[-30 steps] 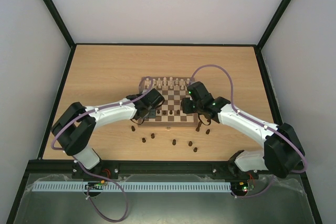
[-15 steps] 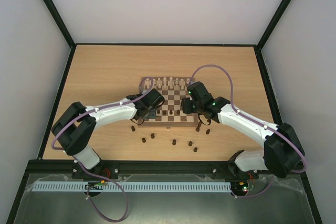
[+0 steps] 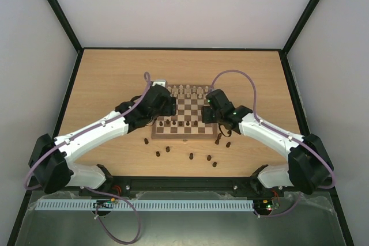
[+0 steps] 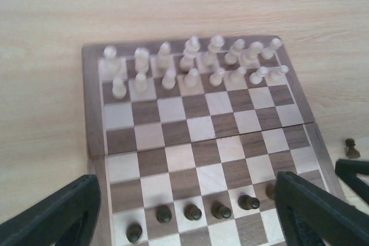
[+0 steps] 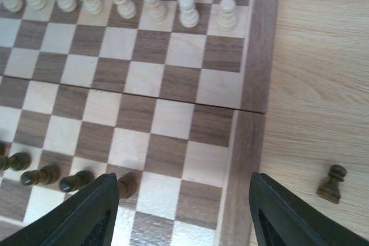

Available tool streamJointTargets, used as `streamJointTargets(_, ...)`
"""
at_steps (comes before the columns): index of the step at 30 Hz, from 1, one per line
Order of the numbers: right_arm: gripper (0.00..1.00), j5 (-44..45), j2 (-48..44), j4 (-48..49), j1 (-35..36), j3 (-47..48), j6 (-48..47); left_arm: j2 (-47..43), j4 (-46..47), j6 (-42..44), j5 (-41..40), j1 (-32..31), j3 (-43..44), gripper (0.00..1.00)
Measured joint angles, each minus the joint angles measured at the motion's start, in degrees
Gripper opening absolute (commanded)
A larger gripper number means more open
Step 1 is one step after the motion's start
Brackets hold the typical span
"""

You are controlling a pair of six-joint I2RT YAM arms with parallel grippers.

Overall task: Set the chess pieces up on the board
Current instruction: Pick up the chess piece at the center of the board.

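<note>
The board (image 3: 184, 136) lies mid-table with pale chessmen on its two far rows. Several dark chess pieces (image 4: 192, 211) stand in a row on its near side, also visible from above as dark pawns (image 3: 174, 124). My left gripper (image 3: 163, 115) hovers open above that row, fingers (image 4: 63, 211) wide apart and holding nothing. Over the board's near right corner, my right gripper (image 3: 209, 120) is open and empty, with one dark pawn (image 5: 125, 185) beside its left finger (image 5: 86, 217). More dark pieces (image 3: 191, 156) stand on the table in front of the board.
A lone dark piece (image 5: 332, 184) stands on the table right of the board's border (image 5: 253, 84). Another dark piece (image 4: 350, 148) shows at the right edge of the left wrist view. Black frame rails edge the wooden tabletop (image 3: 115, 79).
My left gripper has opened, let go of a dark pawn on the board and drawn back, the left arm swinging outwards. The right gripper has opened a little wider.
</note>
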Motion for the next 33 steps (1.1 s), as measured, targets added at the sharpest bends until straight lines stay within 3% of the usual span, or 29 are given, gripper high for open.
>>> streamJointTargets(2,0.63,0.28,0.13,-0.13,-0.96,0.00,0.09,-0.61,2.14,1.33,0.35,0.00,0.04,0.99)
streamJointTargets(21,0.62,7.26,0.22,-14.19,-4.61,-3.08,10.95,-3.63,10.05,4.61,8.00,4.55,-7.19,0.99)
streamJointTargets(29,0.50,6.27,-0.52,-15.17,-7.48,-6.16,13.49,-3.85,11.54,4.57,11.98,4.76,-7.56,0.99)
streamJointTargets(33,0.48,5.53,-0.52,-15.06,-7.98,-6.91,13.73,-3.85,12.02,4.57,12.98,4.76,-7.58,0.99)
